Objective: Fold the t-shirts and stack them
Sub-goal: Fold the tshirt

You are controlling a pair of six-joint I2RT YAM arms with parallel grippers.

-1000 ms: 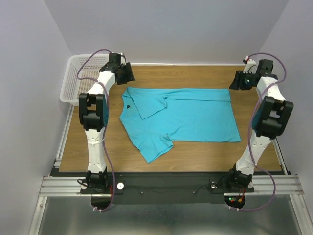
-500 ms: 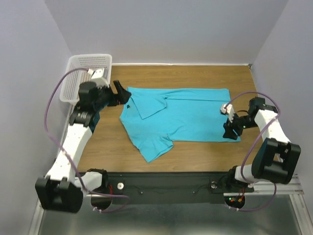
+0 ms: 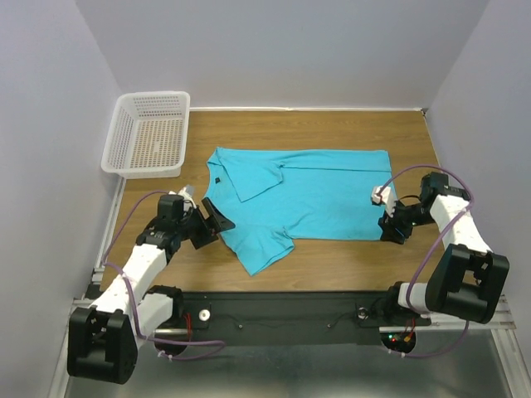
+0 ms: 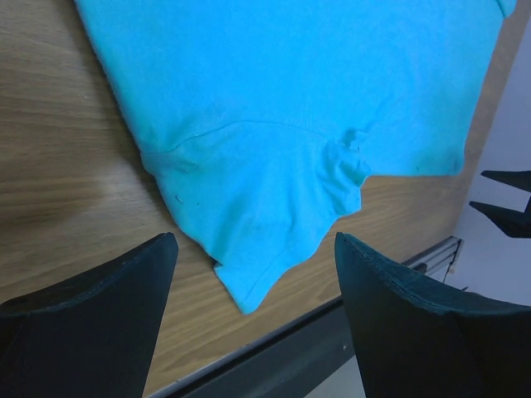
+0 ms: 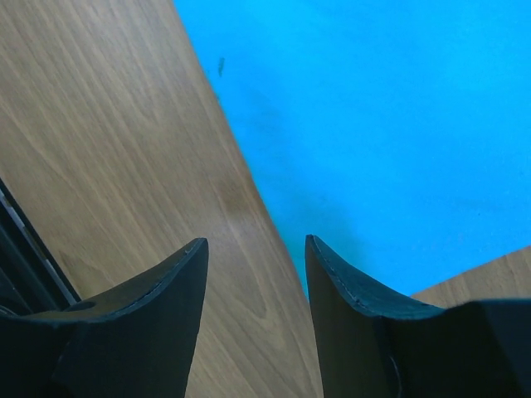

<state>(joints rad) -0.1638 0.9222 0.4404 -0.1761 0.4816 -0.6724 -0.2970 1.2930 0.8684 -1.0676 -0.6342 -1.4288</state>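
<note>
Shirt [image 3: 307, 195]: flat on table [image 3: 332, 265], long axis 9-to-3, collar at 9, hem at 3.
Left gripper [image 3: 217, 225]: jaws spread wide, empty; near sleeve lies toward its 3.
Right gripper [image 3: 388, 230]: jaws apart, empty; poised over hem corner, the nearer to cloth.

I'm looking at 1 wooden table [image 3: 332, 124], brown grain running left to right, with a black strip [image 3: 290, 300] along its near edge. 1 turquoise t-shirt [image 3: 323, 203] lies flat near the middle, neck toward the left and hem toward the right. Its far sleeve is folded in over the chest and its near sleeve points at the near edge. 1 white mesh basket [image 3: 143, 171] sits at the far-left corner, apart from the shirt.
</note>
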